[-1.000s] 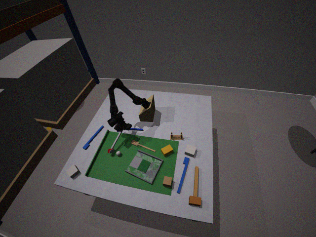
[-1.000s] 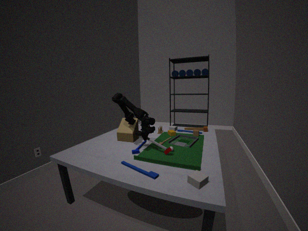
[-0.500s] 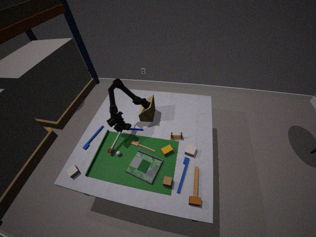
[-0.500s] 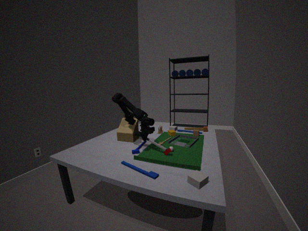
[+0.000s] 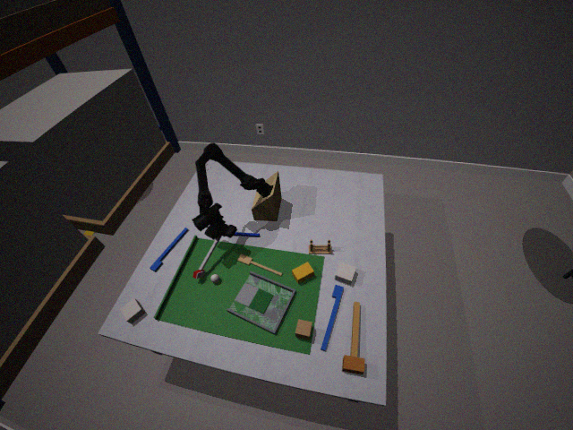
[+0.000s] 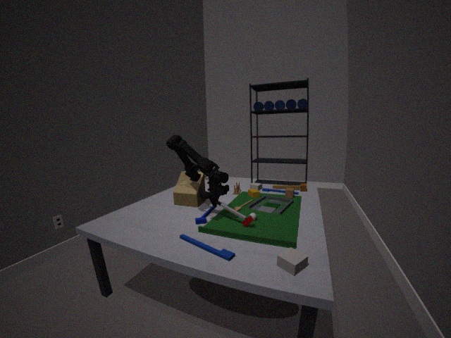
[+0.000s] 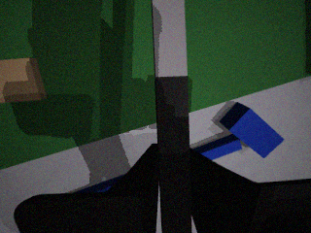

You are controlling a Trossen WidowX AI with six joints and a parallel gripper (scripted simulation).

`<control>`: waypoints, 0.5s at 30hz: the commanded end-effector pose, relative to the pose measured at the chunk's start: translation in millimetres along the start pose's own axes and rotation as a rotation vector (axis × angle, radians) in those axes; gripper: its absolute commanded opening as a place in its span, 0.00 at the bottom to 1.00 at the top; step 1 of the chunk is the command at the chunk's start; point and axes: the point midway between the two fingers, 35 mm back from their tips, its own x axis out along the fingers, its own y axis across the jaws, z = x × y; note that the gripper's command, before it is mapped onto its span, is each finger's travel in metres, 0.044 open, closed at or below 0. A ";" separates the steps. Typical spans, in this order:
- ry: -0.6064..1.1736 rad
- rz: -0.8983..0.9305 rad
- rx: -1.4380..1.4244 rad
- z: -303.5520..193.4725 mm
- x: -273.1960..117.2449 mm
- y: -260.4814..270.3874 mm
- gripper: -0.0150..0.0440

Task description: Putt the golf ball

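arm (image 5: 203, 180) bent low, fingers clamping the red putter (image 5: 206, 260).

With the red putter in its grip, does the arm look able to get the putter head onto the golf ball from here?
Probably yes. The gripper holds the putter by its shaft, with the red head on the green turf beside the golf ball, nothing between them.
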 end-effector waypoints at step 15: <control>-0.006 0.011 -0.024 -6.8 -15.7 120.5 0.25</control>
